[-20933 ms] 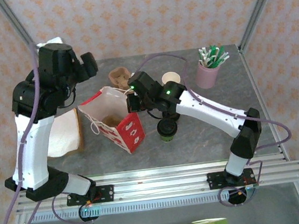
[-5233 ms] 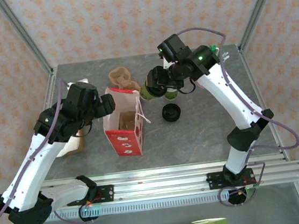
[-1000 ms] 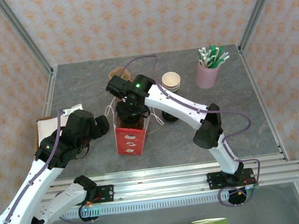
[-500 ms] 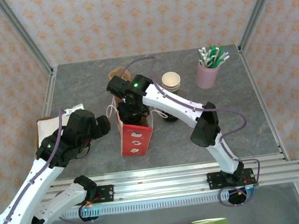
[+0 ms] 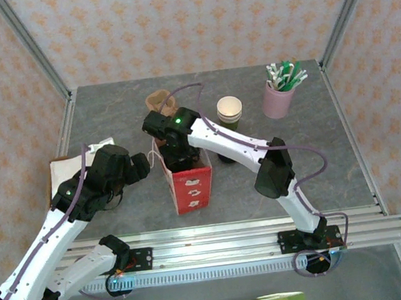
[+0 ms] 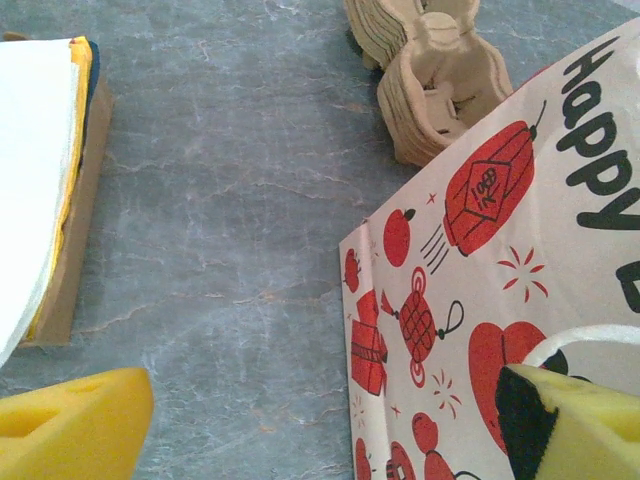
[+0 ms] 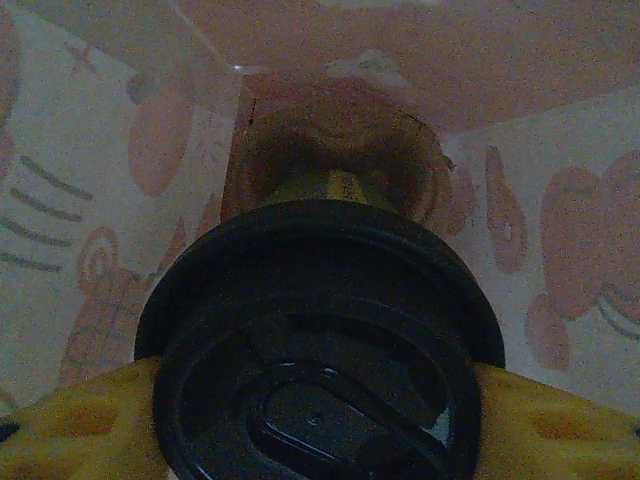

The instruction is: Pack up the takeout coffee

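**Coffee Held Upright Inside the Bag, Floor Straight Below**

Nearest the bases, the left gripper (image 5: 143, 168) hangs just beside the left face of the paper bag (image 5: 191, 185). Its yellow pads (image 6: 70, 425) are spread wide with nothing between them. The bag stands upright on the table (image 5: 314, 130), mouth up. Down inside it, the right gripper (image 7: 320, 420) clamps the takeout coffee (image 7: 320, 300), a pad on each side of it. The cup's long axis is vertical, black lid toward the wrist and base pointing at the bag's floor. The move left is likely a straight descent and release by the right arm alone. Beyond the bag lie cardboard cup carriers (image 5: 160, 100) and a lidless cup (image 5: 229, 107).
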